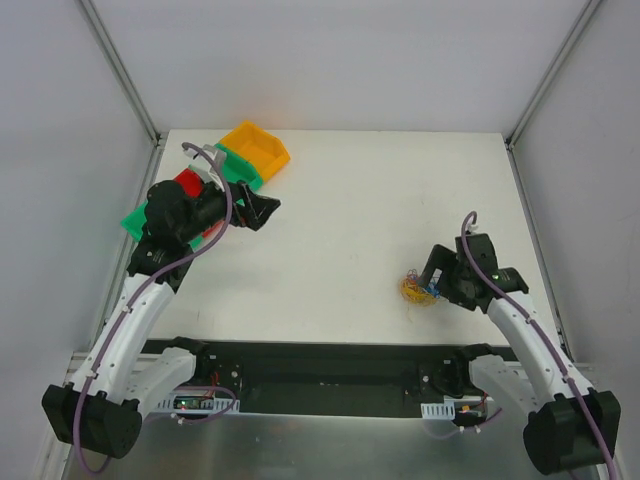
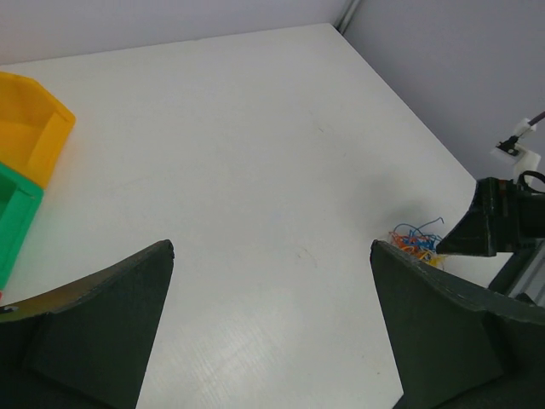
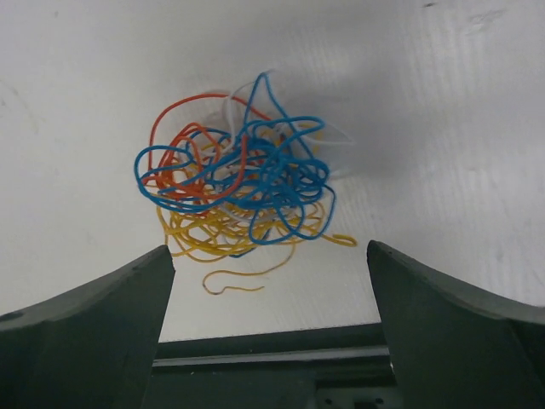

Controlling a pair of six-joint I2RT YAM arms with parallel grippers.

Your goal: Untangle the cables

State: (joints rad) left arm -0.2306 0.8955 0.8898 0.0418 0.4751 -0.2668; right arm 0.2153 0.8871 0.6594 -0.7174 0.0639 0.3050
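Observation:
The cables (image 3: 238, 192) lie as one tangled clump of thin blue, orange, yellow and white wires on the white table, near its front right edge (image 1: 415, 290). My right gripper (image 3: 269, 249) is open, its fingers spread just above the clump's right side, touching nothing. From above, the right gripper (image 1: 437, 280) sits immediately right of the clump. My left gripper (image 1: 265, 212) is open and empty over the table's left part, far from the wires. In the left wrist view the cables (image 2: 415, 239) show small beyond the right finger of the left gripper (image 2: 271, 247).
A yellow bin (image 1: 255, 148) and a green bin (image 1: 238, 172) stand at the back left, with something red (image 1: 188, 183) beside the left arm. The table's front edge and a dark rail (image 3: 272, 358) run on the near side of the right gripper. Frame posts rise at the back corners.

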